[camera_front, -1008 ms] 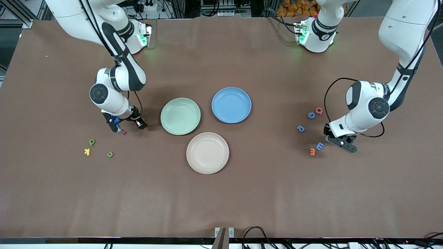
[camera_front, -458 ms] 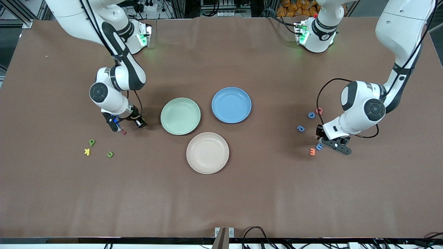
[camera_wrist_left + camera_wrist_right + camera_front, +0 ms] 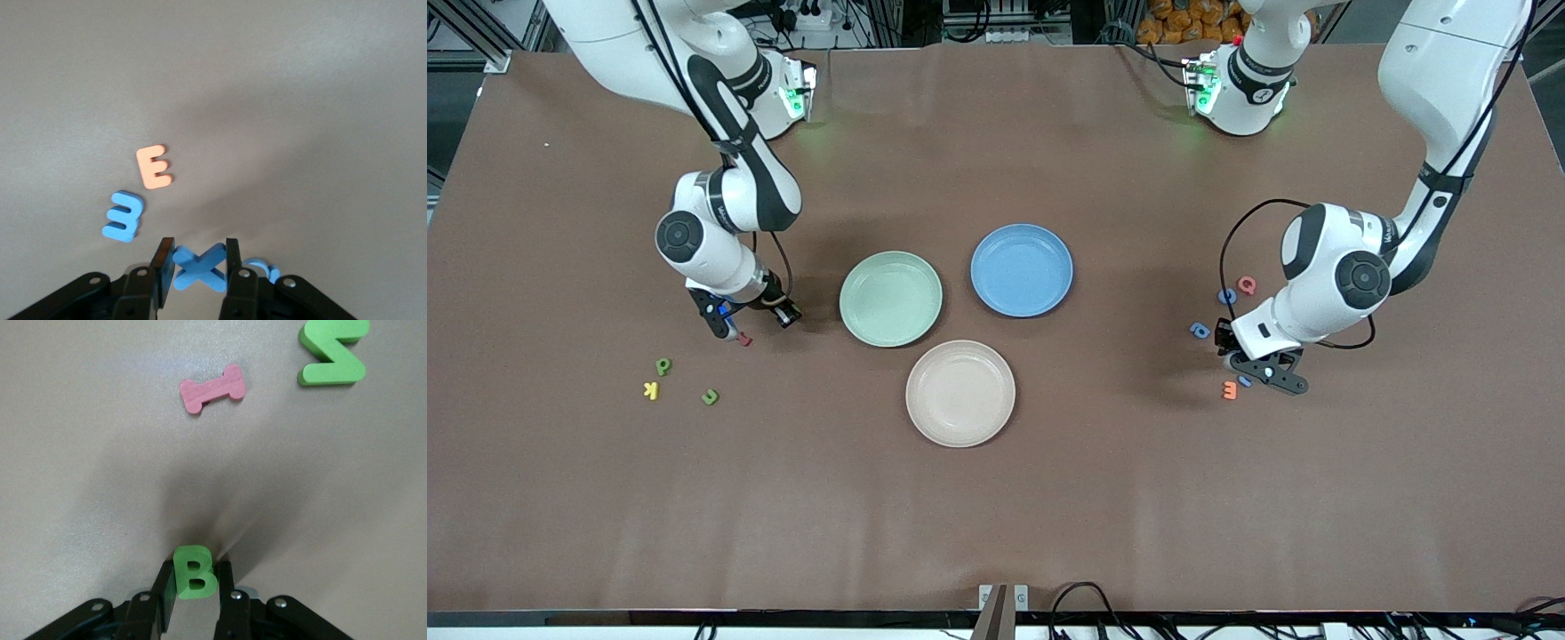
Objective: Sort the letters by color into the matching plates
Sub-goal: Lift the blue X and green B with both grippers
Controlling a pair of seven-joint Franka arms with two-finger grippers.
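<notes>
Right wrist view: the right gripper [image 3: 195, 573] is now pinching the green B [image 3: 194, 577] between its fingers, which were standing apart around it a second ago. The B is sitting at table level near the red I [image 3: 213, 389] and a green Z [image 3: 333, 353], toward the right arm's end of the table. With the grip made, it looks ready for lifting to the green plate [image 3: 890, 298].

The left gripper [image 3: 199, 248] is pinching the blue X [image 3: 200, 268], and over the last second the arm has been carrying it toward the plates. It is now passing over the blue 3 [image 3: 123, 217], beside the orange E [image 3: 153, 167]. The blue plate [image 3: 1021, 269] is probably its destination. All three plates, the beige-pink plate [image 3: 959, 392] included, are empty, so sorting is only beginning.
</notes>
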